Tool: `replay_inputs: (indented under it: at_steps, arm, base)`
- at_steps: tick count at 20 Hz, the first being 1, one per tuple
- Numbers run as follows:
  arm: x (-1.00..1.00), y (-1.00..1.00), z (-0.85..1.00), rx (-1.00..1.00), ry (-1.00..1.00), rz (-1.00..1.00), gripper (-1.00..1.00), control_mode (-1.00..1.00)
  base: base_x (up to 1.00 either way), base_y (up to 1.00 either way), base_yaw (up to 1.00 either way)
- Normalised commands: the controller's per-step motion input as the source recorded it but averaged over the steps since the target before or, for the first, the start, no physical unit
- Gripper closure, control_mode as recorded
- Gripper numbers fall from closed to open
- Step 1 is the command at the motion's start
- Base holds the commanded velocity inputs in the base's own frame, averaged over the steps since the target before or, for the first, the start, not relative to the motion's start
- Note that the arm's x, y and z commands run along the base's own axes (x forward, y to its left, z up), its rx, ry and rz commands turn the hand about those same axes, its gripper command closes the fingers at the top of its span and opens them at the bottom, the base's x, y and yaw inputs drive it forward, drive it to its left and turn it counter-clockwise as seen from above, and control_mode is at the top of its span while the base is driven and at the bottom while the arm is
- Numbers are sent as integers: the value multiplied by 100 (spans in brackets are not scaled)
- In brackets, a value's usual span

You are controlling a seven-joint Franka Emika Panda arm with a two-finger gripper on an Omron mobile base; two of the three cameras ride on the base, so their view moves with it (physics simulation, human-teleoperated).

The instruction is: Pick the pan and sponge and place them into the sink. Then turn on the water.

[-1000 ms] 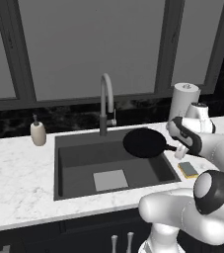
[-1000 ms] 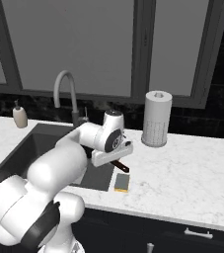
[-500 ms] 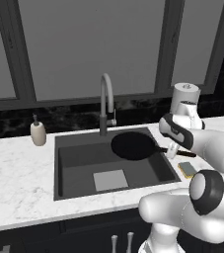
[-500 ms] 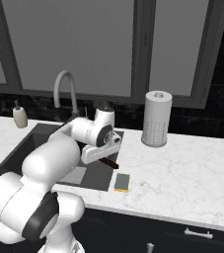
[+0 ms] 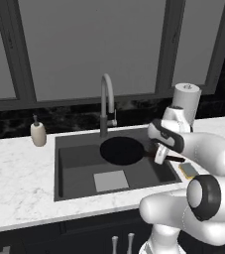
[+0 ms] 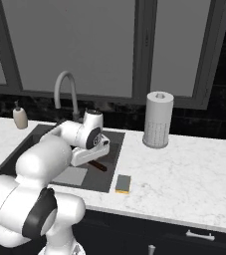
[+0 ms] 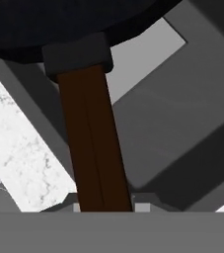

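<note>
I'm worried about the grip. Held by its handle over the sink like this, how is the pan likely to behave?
The pan looks rigid, so it should not flex. The gripper holds the long handle far from the round body, so it is probably head-heavy and apt to droop or twist. The handle looks smooth, so it may slip. Over the sink, a slip would likely land it inside.

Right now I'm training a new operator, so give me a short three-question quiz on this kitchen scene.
1. True or false: the pan is held over the sink.
2. Where does the sponge lie? A) in the sink B) on the counter beside the sink C) in the hand
3. What part of the pan does the hand grip?

Key: 1 true. 2 B. 3 the reddish-brown handle.
</note>
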Motion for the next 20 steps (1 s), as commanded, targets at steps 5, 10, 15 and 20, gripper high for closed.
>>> replay_inputs:
  at_steps: [5, 10, 15, 20]
  arm:
    - [0, 19, -43, 0, 0, 5, 100, -100]
    - [2, 23, -36, 0, 0, 5, 100, -100]
    - [14, 35, -29, 0, 0, 2, 100, -100]
    - [30, 14, -30, 0, 1, 0, 100, -100]
  base:
    - [0, 0, 0]
    - [0, 0, 0]
    - [0, 0, 0]
    - [0, 0, 0]
